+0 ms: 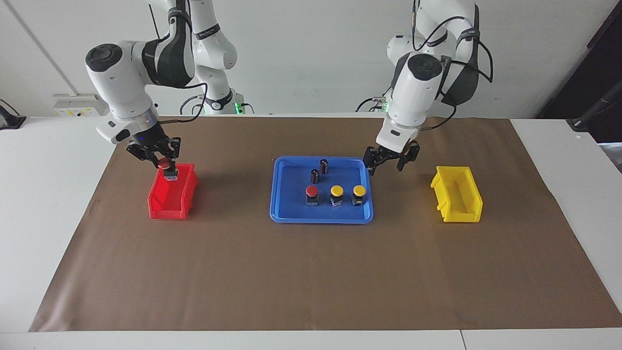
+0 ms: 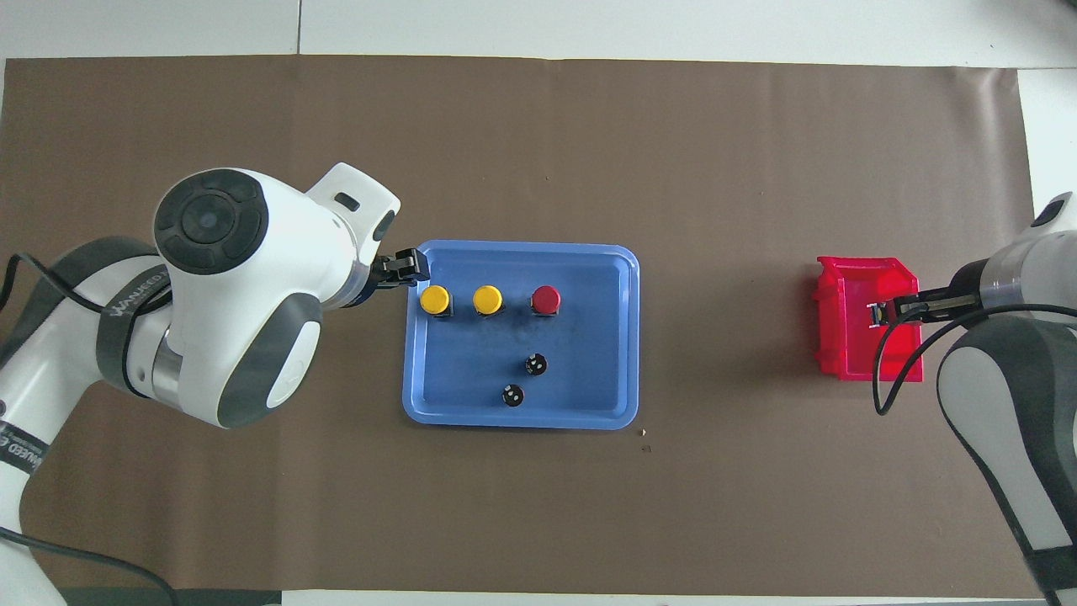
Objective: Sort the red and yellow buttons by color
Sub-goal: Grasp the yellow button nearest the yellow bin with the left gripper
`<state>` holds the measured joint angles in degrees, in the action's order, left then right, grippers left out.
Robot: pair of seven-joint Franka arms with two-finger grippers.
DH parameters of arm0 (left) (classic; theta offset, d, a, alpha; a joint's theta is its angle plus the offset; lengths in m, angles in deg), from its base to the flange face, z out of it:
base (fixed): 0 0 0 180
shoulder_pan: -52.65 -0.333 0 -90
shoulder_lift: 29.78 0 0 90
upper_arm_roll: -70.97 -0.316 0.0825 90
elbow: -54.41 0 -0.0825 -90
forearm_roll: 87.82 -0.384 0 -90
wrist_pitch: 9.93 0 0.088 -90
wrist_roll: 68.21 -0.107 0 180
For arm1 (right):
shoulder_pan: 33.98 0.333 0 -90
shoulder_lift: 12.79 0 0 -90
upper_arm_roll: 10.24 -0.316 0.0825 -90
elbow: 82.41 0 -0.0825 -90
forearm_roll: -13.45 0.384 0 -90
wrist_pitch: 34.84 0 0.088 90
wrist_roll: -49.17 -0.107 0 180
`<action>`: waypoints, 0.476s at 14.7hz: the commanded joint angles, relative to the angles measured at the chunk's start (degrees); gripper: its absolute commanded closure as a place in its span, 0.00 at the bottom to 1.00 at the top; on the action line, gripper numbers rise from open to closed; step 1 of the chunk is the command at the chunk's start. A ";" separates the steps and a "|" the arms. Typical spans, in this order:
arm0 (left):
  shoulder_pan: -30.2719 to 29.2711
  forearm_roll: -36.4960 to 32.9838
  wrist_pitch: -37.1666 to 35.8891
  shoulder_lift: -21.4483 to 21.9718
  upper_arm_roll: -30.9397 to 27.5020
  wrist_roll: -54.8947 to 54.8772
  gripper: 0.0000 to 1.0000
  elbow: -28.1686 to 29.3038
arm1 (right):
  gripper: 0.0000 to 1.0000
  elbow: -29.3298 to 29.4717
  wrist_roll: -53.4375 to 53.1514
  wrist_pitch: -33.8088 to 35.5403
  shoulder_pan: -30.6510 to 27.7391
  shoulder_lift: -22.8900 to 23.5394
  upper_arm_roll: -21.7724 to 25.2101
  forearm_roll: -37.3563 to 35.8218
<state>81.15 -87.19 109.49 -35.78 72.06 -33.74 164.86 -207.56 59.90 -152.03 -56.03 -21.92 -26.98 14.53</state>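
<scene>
My right gripper [image 1: 164, 163] is shut on a red button [image 1: 166, 165] and holds it over the middle of the red bin [image 1: 170, 200]. This gripper also shows in the overhead view [image 2: 881, 313] over the red bin [image 2: 850, 358]. My left gripper [image 1: 387, 163] is open and empty. It hangs over the rim of the blue tray [image 1: 320, 217] at the left arm's end, and it shows in the overhead view [image 2: 408, 268] too. In the tray stand one red button [image 1: 312, 191] and two yellow buttons [image 1: 336, 190] [image 1: 359, 190] in a row.
Two small dark cylinders [image 1: 324, 166] [image 1: 315, 175] stand in the tray, nearer to the robots than the buttons. An empty yellow bin [image 1: 457, 200] sits toward the left arm's end; the left arm hides it in the overhead view. Brown paper [image 1: 311, 272] covers the table.
</scene>
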 commanded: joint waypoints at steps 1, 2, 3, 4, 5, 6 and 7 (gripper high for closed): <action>2.77 0.60 4.66 -2.51 -0.91 2.87 0.24 0.73 | 0.86 -4.65 2.88 -3.30 -2.03 -2.04 0.65 1.21; 4.00 0.60 5.46 -3.82 -0.91 4.45 0.24 0.64 | 0.86 -5.88 2.98 -5.05 -2.39 -1.95 0.65 1.21; 4.45 0.60 6.77 -4.53 -0.91 4.81 0.24 0.82 | 0.86 -7.11 2.98 -6.38 -2.39 -1.77 0.65 1.21; 4.54 0.60 7.31 -4.63 -0.91 4.73 0.24 1.78 | 0.86 -7.99 2.89 -7.78 -2.30 -1.68 0.65 1.21; 4.63 0.60 7.49 -4.28 -0.91 4.73 0.24 3.00 | 0.86 -9.05 2.63 -9.71 -2.22 -1.16 0.65 1.30; 4.72 0.60 7.23 -3.93 -0.91 4.73 0.24 3.89 | 0.86 -9.67 2.54 -10.69 -2.13 -0.98 0.65 1.30; 5.07 0.60 7.66 -3.67 -0.91 4.73 0.24 5.11 | 0.86 -9.76 2.54 -11.13 -1.95 -0.37 0.65 1.30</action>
<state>85.28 -87.18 115.20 -41.13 72.02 -29.53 166.43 -215.58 61.19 -161.03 -57.62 -22.03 -25.98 14.53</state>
